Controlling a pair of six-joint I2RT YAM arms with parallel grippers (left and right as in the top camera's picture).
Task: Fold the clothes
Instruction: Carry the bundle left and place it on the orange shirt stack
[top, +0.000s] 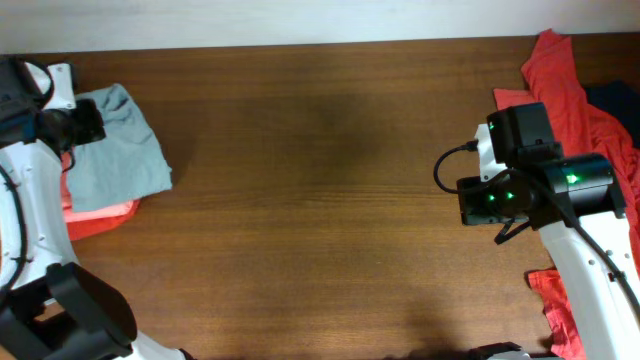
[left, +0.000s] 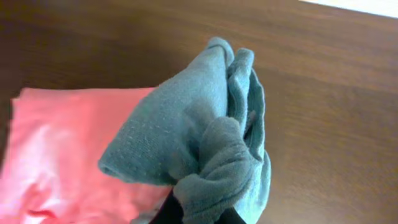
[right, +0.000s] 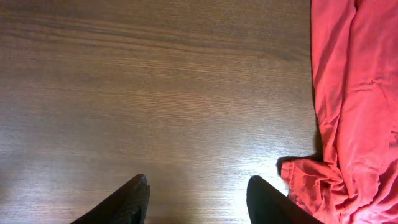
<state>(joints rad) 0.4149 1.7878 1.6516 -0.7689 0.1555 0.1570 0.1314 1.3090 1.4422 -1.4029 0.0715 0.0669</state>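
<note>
My left gripper (left: 198, 216) is pinched tight on a bunched corner of the grey shirt (left: 205, 137), which hangs folded above the pink shirt (left: 62, 149) at the left end of the table (top: 320, 200). My right gripper (right: 198, 196) hangs open and empty beside the red pile (right: 354, 93). The pinch looks shallow, hard to tell though. If I yank, the fold unravels.
</note>
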